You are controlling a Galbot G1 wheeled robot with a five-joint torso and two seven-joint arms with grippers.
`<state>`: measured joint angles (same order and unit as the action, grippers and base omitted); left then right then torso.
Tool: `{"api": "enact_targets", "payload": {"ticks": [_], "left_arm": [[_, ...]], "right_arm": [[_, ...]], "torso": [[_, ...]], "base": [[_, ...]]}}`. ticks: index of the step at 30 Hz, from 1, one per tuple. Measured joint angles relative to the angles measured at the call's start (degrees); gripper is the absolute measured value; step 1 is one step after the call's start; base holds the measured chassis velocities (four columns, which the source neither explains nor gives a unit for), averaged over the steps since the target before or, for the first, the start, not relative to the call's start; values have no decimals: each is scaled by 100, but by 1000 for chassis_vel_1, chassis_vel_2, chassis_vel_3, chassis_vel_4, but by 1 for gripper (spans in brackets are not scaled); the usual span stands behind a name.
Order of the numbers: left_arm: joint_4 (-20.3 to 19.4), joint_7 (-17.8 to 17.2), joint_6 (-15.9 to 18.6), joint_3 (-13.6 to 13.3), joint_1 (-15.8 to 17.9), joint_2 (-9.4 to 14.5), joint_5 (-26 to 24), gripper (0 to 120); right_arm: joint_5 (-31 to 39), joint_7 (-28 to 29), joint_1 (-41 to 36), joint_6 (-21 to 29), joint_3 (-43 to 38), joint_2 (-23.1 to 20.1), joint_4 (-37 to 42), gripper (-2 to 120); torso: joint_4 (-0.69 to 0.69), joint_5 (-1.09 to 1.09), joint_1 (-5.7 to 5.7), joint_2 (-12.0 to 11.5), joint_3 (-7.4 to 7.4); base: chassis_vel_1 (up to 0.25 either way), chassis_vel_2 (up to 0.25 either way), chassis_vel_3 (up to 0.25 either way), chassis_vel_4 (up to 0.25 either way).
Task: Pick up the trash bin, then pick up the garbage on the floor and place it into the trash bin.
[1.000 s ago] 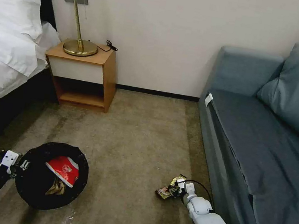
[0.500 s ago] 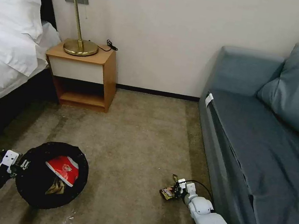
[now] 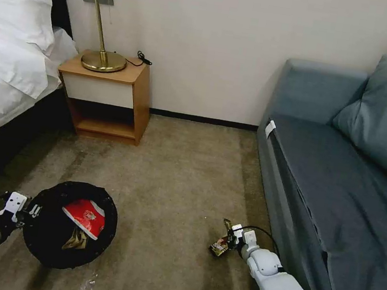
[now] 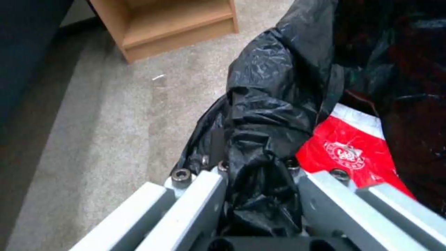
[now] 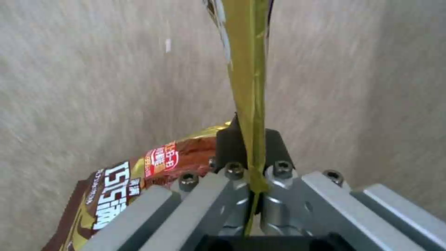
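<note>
Trash bin [image 3: 51, 240] is on my left gripper [image 3: 28, 215], jaws clamped tight on the black bag [image 4: 274, 115] where it folds over the rim, so the bin hangs just off the gripper's tip with its mouth facing up at the head camera. Inside it, right beyond the fingers, I've got a red snack packet [image 3: 84, 216] and a gold scrap [image 3: 75, 240] beside it. Over on my right gripper [image 3: 233, 239], the jaws are pinched fully closed on the thin gold edge of the gold-brown wrapper [image 3: 220, 246]; in the right wrist view that edge [image 5: 247, 69] runs straight out from between the fingers, and the printed brown body droops to one side below the gripper, over the carpet [image 3: 179, 177]. That gripper sits low, close alongside the sofa [image 3: 342, 186], well apart from the bin.
</note>
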<state>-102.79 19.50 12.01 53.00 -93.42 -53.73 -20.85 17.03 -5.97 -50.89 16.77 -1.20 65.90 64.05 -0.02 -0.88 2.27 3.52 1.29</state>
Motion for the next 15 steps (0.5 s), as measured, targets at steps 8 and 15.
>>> {"api": "enact_targets", "payload": {"ticks": [8, 15], "left_arm": [[-69, 0, -9, -14, -32, -18, 17, 2], [-126, -1, -13, -14, -43, -65, 40, 2]], "right_arm": [[834, 220, -87, 329, 352, -655, 1630, 0], [1451, 506, 41, 677, 813, -877, 2792, 0]], "torso": [[0, 1, -1, 0, 0], [0, 0, -1, 0, 0]], "base": [[0, 0, 0, 0], [0, 0, 0, 0]]}}
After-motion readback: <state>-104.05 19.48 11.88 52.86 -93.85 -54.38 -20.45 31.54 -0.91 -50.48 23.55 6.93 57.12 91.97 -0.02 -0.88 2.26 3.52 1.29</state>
